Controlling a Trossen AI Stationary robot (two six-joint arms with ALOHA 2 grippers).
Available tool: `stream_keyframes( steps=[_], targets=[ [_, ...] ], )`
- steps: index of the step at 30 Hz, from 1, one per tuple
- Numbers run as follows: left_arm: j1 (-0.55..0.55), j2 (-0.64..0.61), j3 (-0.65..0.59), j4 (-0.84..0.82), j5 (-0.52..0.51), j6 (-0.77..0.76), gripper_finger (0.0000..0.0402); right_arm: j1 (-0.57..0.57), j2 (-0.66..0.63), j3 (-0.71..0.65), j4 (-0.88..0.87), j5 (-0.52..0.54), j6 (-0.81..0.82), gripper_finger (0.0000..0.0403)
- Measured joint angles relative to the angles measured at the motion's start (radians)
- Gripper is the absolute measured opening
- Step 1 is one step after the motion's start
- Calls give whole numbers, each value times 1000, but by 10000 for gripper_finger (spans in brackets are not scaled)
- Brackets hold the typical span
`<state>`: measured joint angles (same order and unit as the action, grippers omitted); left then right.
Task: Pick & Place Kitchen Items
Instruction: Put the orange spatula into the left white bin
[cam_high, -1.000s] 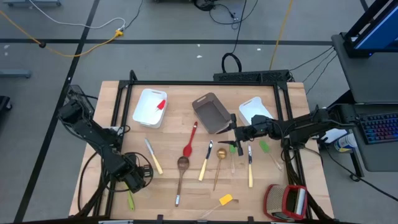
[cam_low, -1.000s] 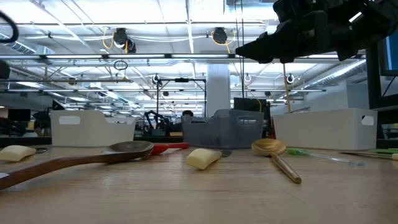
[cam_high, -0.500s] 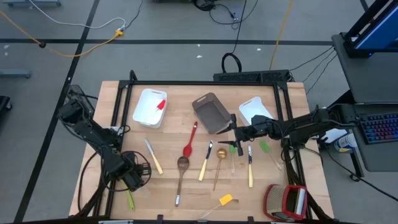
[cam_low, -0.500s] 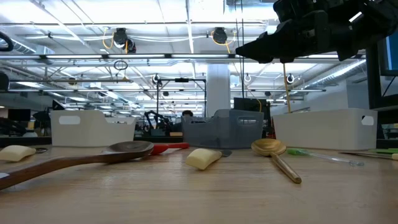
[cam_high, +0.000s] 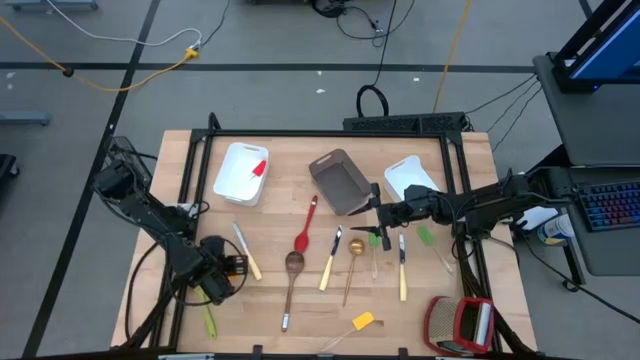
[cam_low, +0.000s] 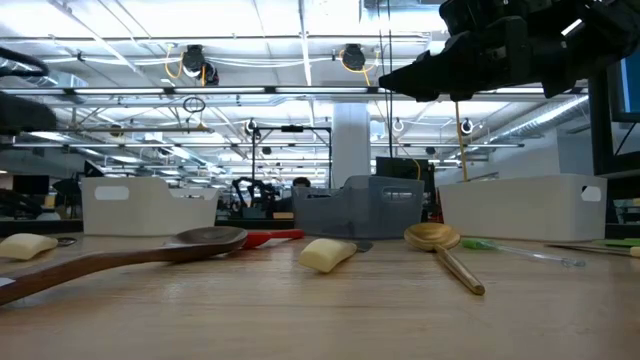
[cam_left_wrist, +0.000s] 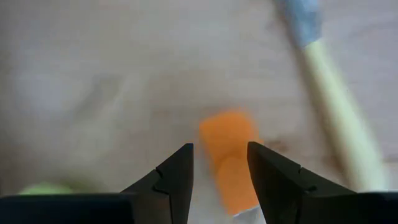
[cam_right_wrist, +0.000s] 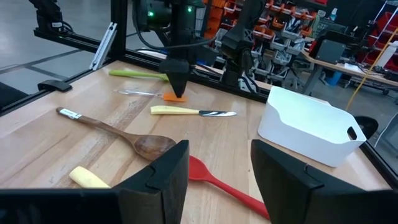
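My left gripper (cam_left_wrist: 219, 149) is open, pointing down over a small orange piece (cam_left_wrist: 227, 163) that lies on the table between its fingers. In the high view it (cam_high: 228, 268) stands near the table's left, beside a pale-handled knife (cam_high: 245, 251). The right wrist view shows its tips (cam_right_wrist: 176, 84) just above the orange piece (cam_right_wrist: 174, 96). My right gripper (cam_high: 376, 228) is open and hovers high (cam_low: 390, 80) over the table's right half. Below and around it lie a gold spoon (cam_high: 351, 262), a red spoon (cam_high: 304, 229), a wooden spoon (cam_high: 291, 277), knives and a green spatula (cam_high: 425, 236).
A white bin (cam_high: 241, 172) holding a red spatula (cam_high: 258, 168), a grey bin (cam_high: 340, 181) and a second white bin (cam_high: 409, 177) stand along the far side. A red-and-silver object (cam_high: 460, 325) sits at the near right corner. A yellow piece (cam_high: 362, 321) and a green utensil (cam_high: 210, 321) lie near the near edge.
My left gripper has moved a little toward the table's far and right side, nearer the pale-handled knife. The right arm has kept still.
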<state>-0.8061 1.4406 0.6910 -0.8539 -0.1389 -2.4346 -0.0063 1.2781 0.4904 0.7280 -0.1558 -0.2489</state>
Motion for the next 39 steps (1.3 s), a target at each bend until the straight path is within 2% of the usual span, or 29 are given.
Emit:
stream_keyframes(
  steps=[5,7,10,12,17,24,32,39],
  targets=[
    [-2,-1,1,69,98,-39,154,0,0,0,0,1,0,164],
    [-3,-1,1,87,77,-38,154,0,0,0,0,1,0,164],
    [-2,0,1,109,-23,-35,154,0,0,0,0,1,0,164],
    [4,0,2,112,-41,-19,154,0,0,0,0,1,1,164],
    [2,0,0,86,8,59,155,0,0,0,-1,-1,1,165],
    [3,-6,-52,168,2,138,155,0,0,0,-5,-2,0,165],
    [25,-26,-57,171,13,276,155,0,0,0,-4,-2,-2,164],
    [76,-79,-62,159,14,362,192,0,0,0,0,-2,-2,164]
  ],
)
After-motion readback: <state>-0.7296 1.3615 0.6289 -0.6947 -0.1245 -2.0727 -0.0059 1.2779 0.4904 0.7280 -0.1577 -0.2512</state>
